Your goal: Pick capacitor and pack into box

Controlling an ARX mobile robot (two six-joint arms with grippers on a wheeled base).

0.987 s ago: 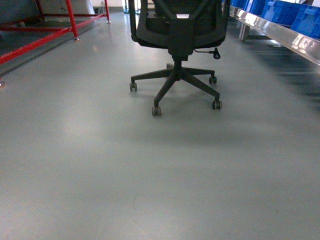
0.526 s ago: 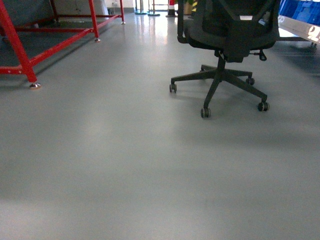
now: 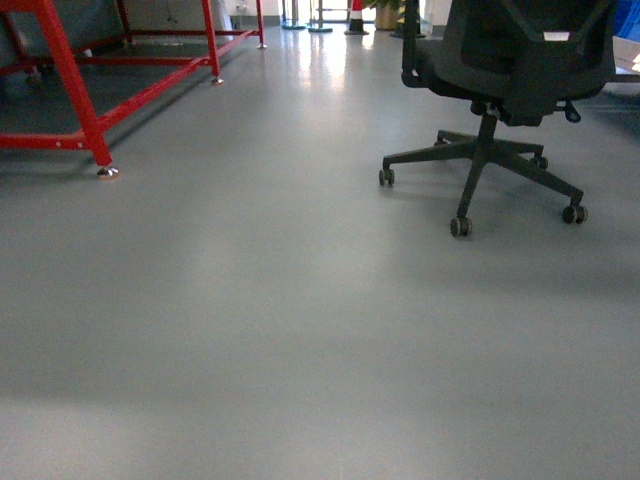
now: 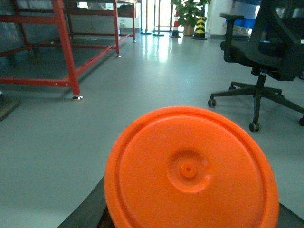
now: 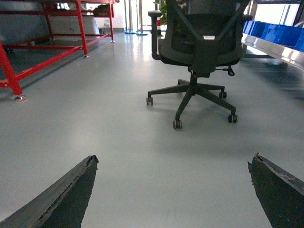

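With the head view panning left so the office chair (image 3: 505,90) is shifting rightward past the red frame (image 3: 70,90), the left gripper (image 4: 190,209) is clamped on an orange capacitor (image 4: 190,171), the right gripper (image 5: 173,190) is spread apart, and no box is showing, suggesting transit.

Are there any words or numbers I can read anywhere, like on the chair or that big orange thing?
None can be read.
Office chair: a small pale tag on its back, too blurred to read.
Orange capacitor: plain, no writing.
Red frame: no label shows.
Blue bins: no writing can be made out.
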